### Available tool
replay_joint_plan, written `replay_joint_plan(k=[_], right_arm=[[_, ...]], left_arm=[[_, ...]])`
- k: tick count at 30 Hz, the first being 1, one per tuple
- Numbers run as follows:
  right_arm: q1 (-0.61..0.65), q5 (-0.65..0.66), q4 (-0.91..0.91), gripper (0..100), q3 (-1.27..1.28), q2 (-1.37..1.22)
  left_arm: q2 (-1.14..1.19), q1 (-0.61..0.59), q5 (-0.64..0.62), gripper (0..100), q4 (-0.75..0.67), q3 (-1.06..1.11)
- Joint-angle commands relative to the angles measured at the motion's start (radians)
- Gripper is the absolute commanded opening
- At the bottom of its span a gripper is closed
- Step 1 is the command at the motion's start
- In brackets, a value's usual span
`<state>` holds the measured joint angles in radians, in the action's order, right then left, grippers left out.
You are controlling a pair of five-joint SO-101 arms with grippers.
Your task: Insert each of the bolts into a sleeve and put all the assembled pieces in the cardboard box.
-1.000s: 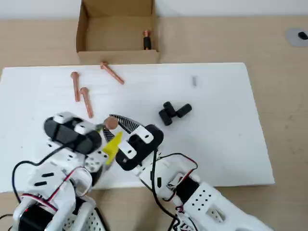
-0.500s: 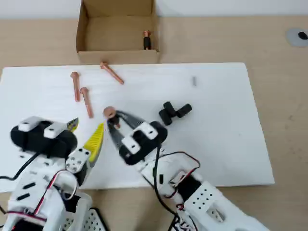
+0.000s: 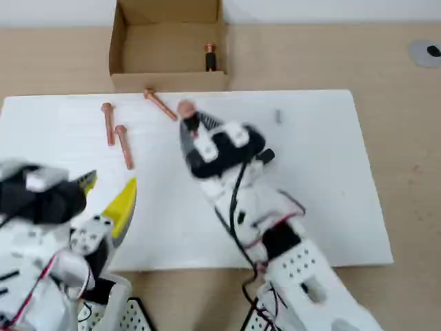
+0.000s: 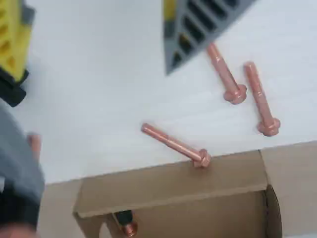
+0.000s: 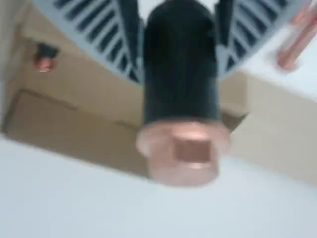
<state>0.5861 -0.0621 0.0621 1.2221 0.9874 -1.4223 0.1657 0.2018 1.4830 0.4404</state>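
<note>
Right gripper (image 3: 187, 125) clamping sleeved bolt (image 3: 185, 109), cardboard box (image 3: 118, 41) at 12 o'clock; should be clearing its front wall before releasing. Left gripper (image 3: 110, 183) gaping, empty.

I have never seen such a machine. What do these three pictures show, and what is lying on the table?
These are two small robot arms at a table. One picture looks down from a fixed camera above; the other two come from cameras on the arms' wrists. On the white sheet lie three loose copper bolts and three black sleeves, mostly hidden by the right arm. Behind the sheet stands a cardboard box with one assembled piece already inside. The right arm's jaws are shut on a bolt in a sleeve, near the box. The left arm holds nothing; its jaws stand open.
</note>
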Motion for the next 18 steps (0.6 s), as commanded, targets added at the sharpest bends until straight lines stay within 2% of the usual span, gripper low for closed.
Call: replay_joint_plan(k=[1, 6, 11, 18], right_arm=[[-0.093, -0.002, -0.002, 0.9, -0.309, -0.219], [-0.197, 0.0, -0.037, 0.9, -0.664, -0.579], [-0.225, -0.005, -0.15, 0.9, -1.035, -0.905], [-0.225, -0.003, -0.157, 0.9, -1.491, -1.339]], left_arm=[[0.16, -0.021, 0.034, 20, -0.035, -0.052], [0.289, -0.109, 0.002, 20, -0.135, 0.035], [0.315, -0.209, 0.002, 20, -0.25, 0.146], [0.315, -0.273, 0.002, 20, -0.267, 0.252]])
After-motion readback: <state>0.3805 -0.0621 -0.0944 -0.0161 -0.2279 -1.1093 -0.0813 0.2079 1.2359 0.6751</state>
